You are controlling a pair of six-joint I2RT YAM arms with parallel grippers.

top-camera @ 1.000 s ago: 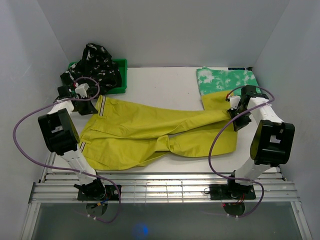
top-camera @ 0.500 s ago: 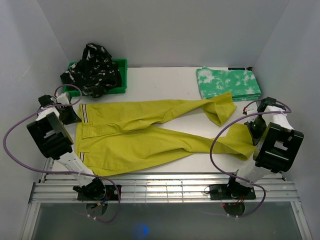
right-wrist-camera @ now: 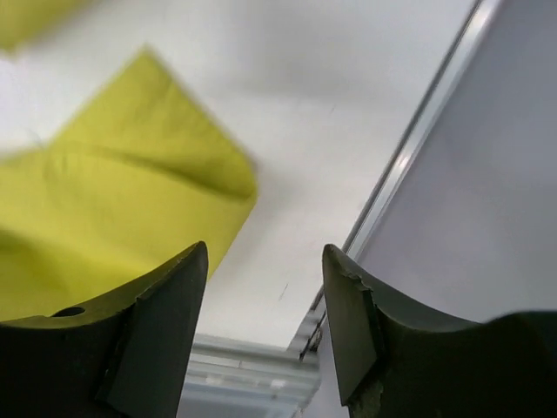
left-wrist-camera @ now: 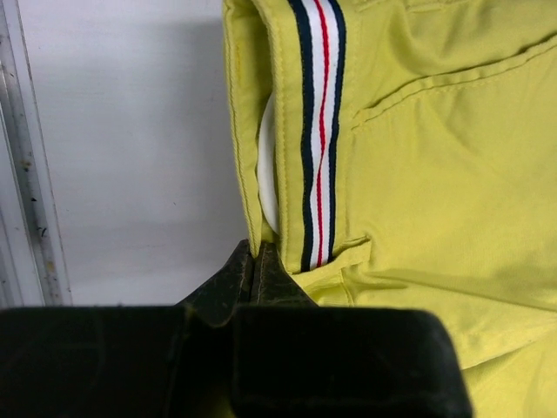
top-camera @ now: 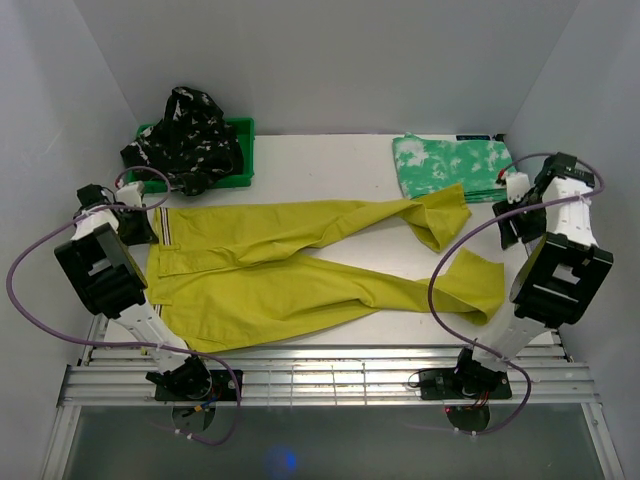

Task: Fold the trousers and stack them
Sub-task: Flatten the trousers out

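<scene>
On the bench, the yellow trousers lie spread lengthways, waist at the left and legs running right. Both cuffs are turned back on themselves, and the far leg ends just beside the folded green-and-white pair. The black pair sits heaped over the green bin. The left tool is clamped on the edge of the striped waistband, fingers pressed together on the cloth. The right tool hangs by the right wall, its fingers apart with nothing between them, clear of the near cuff. This looks like the laying-flat step before the first fold. Next, the right tool likely needs to reach the folded green-and-white pair and take hold of it, with the left pinning the yellow waistband.
</scene>
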